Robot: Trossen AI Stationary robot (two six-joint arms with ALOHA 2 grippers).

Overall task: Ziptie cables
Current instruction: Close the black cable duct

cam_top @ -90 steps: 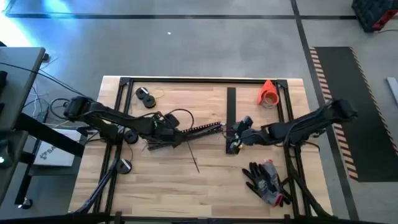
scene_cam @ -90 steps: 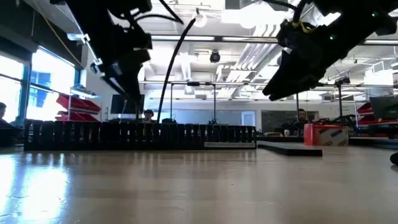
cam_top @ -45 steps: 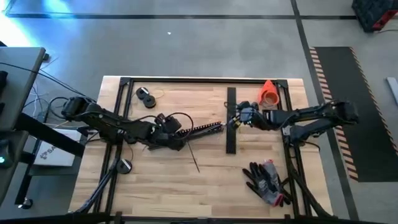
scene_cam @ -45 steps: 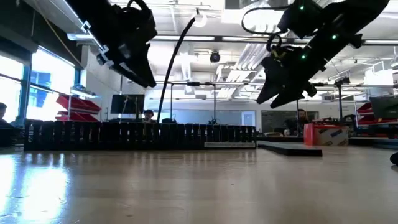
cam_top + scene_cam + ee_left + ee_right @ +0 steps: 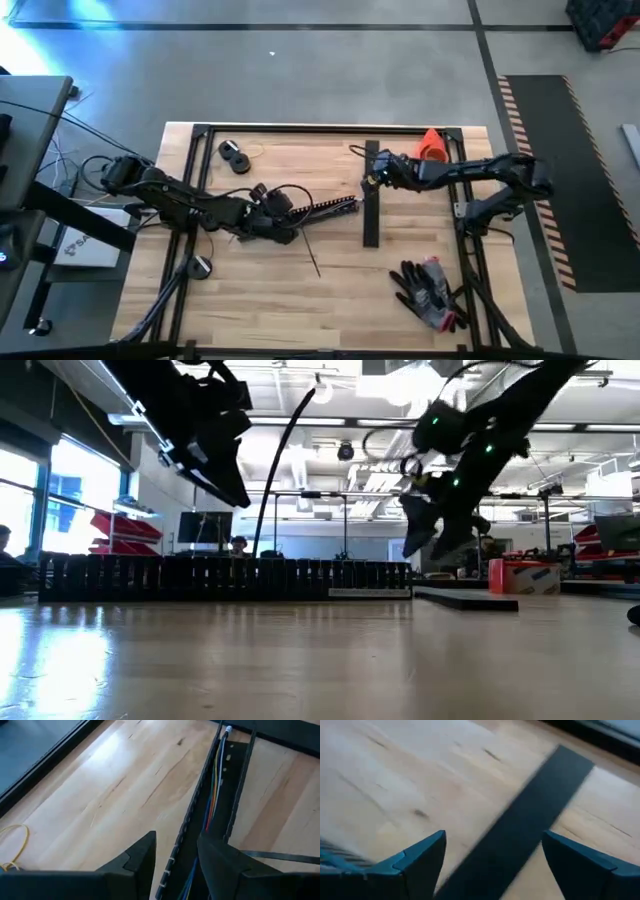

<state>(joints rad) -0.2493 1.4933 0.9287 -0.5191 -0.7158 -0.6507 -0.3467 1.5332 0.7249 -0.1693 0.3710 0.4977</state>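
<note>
Left arm: reaches from the table's left edge toward the centre, forearm low and angled across the wood. Left gripper [image 5: 283,208] sits over the near end of the slotted duct [image 5: 325,208]. In the left wrist view its fingers [image 5: 142,856] stand apart, straddling the duct's side wall, closed on nothing.

Cables [image 5: 214,780]: coloured wires, blue, yellow, orange and red, lie lengthwise inside the duct [image 5: 220,795]. They run from the gripper toward the duct's far end.

Right arm: extends from the table's right edge toward the back centre, raised off the surface in the low view. Right gripper [image 5: 374,177] hangs above the far part of the flat bar [image 5: 371,195]. In the right wrist view its fingers [image 5: 422,860] are spread wide with the bar [image 5: 520,835] below and between them, untouched.

Surface: light wooden table [image 5: 300,280] within a black frame. A thin black tie [image 5: 312,258] lies near the duct. Gloves [image 5: 430,288] rest front right, an orange cone [image 5: 431,147] back right, and black spools [image 5: 235,155] back left.

Room: an open workshop with ceiling lights behind the table; seated people are dimly visible far off.
</note>
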